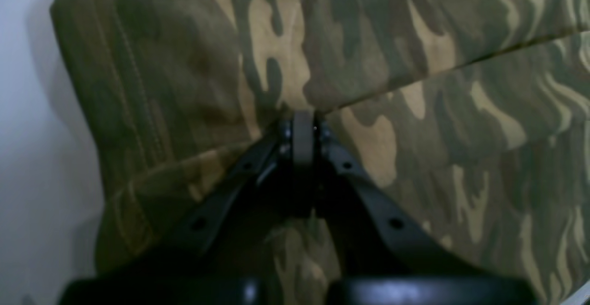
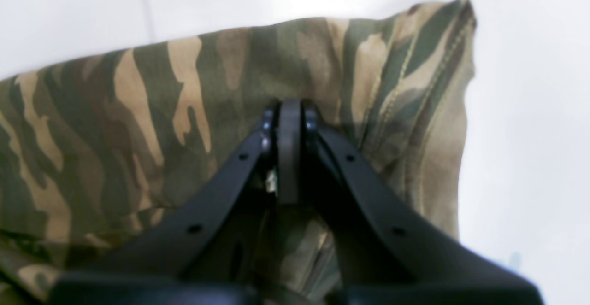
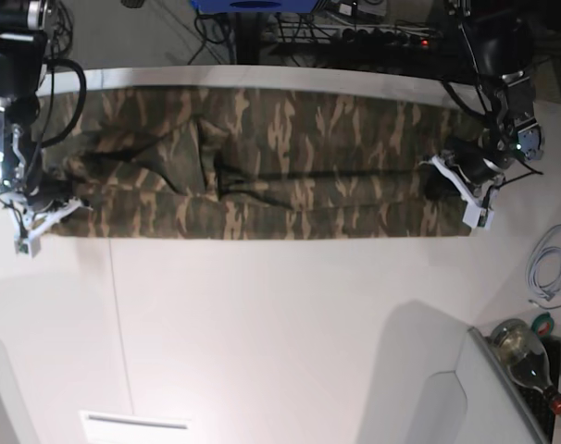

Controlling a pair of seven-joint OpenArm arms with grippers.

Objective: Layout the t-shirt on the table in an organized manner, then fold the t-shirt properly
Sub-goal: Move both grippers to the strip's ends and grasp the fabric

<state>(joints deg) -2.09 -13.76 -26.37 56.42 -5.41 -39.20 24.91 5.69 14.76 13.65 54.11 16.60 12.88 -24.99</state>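
Left gripper (image 1: 303, 125) clenched on t-shirt (image 3: 280, 166) fold edge; right gripper (image 2: 289, 116) clenched on cloth near hemmed corner, table (image 3: 280, 324) beyond.

The t-shirt (image 3: 290, 166) was soft matt woven cloth in camouflage print, with stitched hems visible at its ends. The table (image 3: 262, 324) was a smooth white surface with a faint sheen. The gripper fingers (image 2: 364, 190) were matt black plastic.

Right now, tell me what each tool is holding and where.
Both grip the t-shirt: the left tool at a folded edge at one end, the right tool near the stitched hem at the other.
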